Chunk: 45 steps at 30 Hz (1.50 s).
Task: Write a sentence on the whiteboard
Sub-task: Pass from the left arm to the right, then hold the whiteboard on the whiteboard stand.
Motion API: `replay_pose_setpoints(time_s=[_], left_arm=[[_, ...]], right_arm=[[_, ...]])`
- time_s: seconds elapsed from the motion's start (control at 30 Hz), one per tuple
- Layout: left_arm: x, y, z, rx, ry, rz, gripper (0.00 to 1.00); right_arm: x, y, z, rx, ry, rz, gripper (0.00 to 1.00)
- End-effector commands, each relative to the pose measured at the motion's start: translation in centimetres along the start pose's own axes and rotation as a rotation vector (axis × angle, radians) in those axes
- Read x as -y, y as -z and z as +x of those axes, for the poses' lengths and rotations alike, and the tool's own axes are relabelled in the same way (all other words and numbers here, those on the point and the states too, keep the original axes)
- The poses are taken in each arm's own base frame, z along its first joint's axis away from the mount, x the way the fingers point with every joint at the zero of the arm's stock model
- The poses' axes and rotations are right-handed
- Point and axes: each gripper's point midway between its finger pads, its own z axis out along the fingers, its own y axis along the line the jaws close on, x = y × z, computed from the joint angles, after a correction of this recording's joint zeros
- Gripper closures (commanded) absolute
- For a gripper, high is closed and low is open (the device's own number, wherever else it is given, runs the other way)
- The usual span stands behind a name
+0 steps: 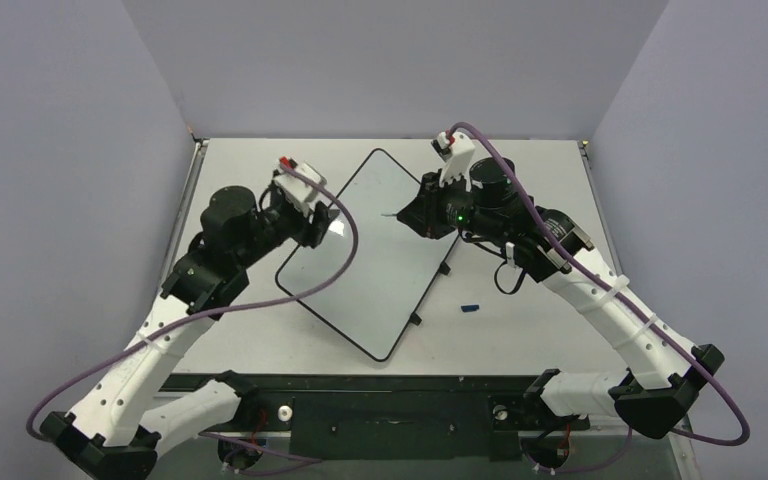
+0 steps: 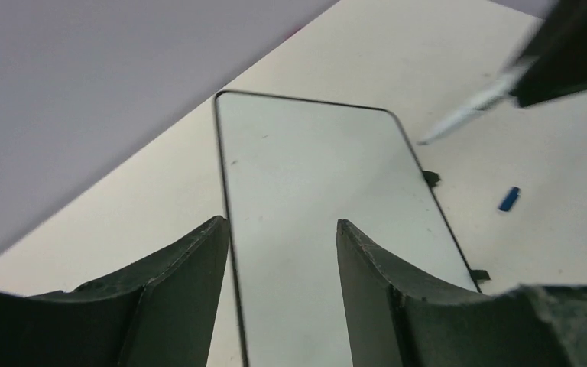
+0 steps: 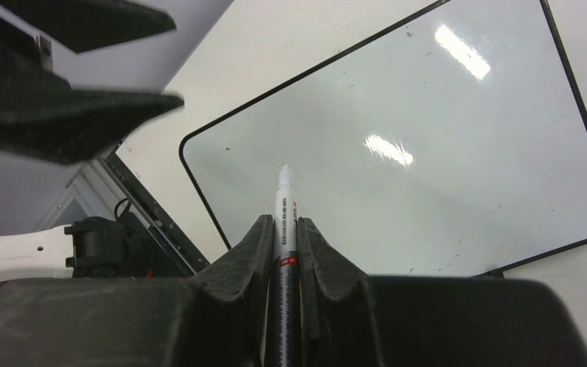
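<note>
the whiteboard [image 1: 370,250] lies flat on the tabletop [image 1: 520,170], turned diagonal between the two arms. the left jaws are spread apart and hang over the board's left rim; in the left wrist view this black rim runs through their gap. the right jaws are pinching a marker [image 3: 283,222] by its barrel, and its bare tip points over the upper middle of the board. if the tip touches, i cannot tell. a blue cap [image 1: 470,307] lies near the board's right side.
</note>
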Motion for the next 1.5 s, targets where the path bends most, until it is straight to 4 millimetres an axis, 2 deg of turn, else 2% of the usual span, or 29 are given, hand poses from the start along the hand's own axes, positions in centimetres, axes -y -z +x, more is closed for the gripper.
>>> replay_pose_setpoints(time_s=[0.0,0.07,0.23,0.27,0.3,0.33,0.37,0.4,0.6,1.03,1.17,1.33,1.47], left_arm=[[-6.6,1.4,1.5,-0.116,0.306,-0.230,0.49],[-7.6,1.2,3.4,-0.200,0.393,-0.221,0.49],[-8.5,0.4,8.2,-0.342,0.571,-0.244,0.50],[-9.4,0.5,9.2,-0.359,0.602,-0.268,0.51],[-9.4,0.5,10.0,-0.370,0.640,-0.266,0.51],[-10.3,0.8,10.9,-0.377,0.672,-0.290,0.52],[-9.8,0.6,11.5,-0.375,0.717,-0.252,0.53],[-10.5,0.9,12.2,-0.374,0.754,-0.262,0.54],[-11.3,0.8,15.9,-0.354,0.945,-0.213,0.56],[-8.1,-0.9,18.2,-0.342,1.110,0.002,0.64],[-7.5,-1.1,18.2,-0.333,1.117,0.034,0.65],[-6.9,-1.4,18.4,-0.350,1.128,0.058,0.73],[-6.5,-1.6,18.3,-0.348,1.137,0.081,0.75]], right_arm=[[0.1,0.9,-2.0,0.063,0.037,0.017,1.00],[0.1,0.8,-1.5,0.051,0.040,0.011,1.00],[-0.1,0.5,-0.1,0.013,0.041,-0.019,1.00],[0.0,0.4,0.3,0.003,0.040,-0.023,1.00],[-0.3,0.5,0.4,0.000,0.041,-0.036,1.00],[-0.3,0.4,0.7,-0.007,0.040,-0.041,1.00],[-0.5,0.3,1.0,-0.015,0.041,-0.052,1.00],[-0.6,0.3,1.1,-0.018,0.042,-0.059,1.00],[-1.0,0.0,1.8,-0.046,0.052,-0.094,1.00],[-3.1,-2.6,3.6,-0.122,0.085,-0.185,1.00],[-3.4,-3.3,4.1,-0.139,0.091,-0.192,1.00],[-3.6,-4.0,4.5,-0.148,0.092,-0.199,1.00],[-3.8,-4.4,4.8,-0.159,0.094,-0.206,1.00]])
